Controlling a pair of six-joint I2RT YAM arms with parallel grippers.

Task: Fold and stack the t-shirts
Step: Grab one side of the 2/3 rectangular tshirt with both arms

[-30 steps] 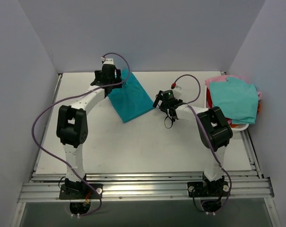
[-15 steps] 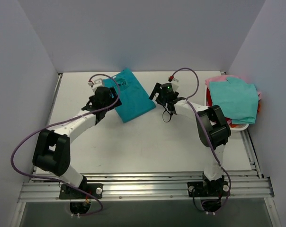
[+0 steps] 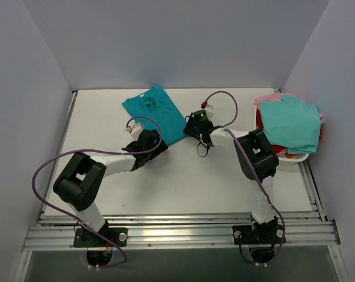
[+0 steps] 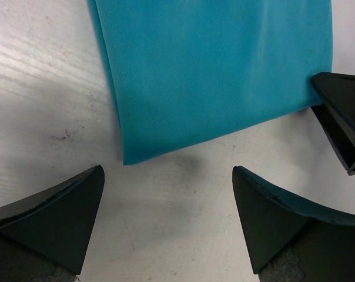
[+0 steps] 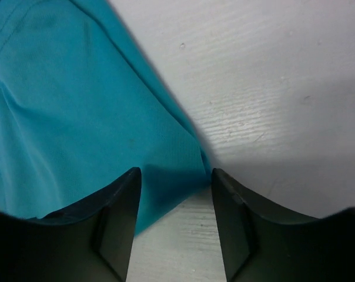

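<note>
Top external view: the teal-blue t-shirt (image 3: 156, 110) is lying near the tabletop's (image 3: 183, 182) far edge. The left gripper (image 4: 167, 170) is hovering spread wide, holding nothing. The right gripper (image 5: 176, 171) is sitting with fingers apart around the shirt's corner.

One overhead view, two wrist close-ups.
From above and behind the arm bases you look down over the whole table (image 3: 183, 182); both wrist cameras point down, close over the teal t-shirt (image 3: 157, 111) at its near edge, which all three share.

My right gripper (image 5: 174, 176) has its jaws apart astride a corner of the teal t-shirt (image 5: 77, 106), which lies on the white table (image 5: 271, 76).
</note>
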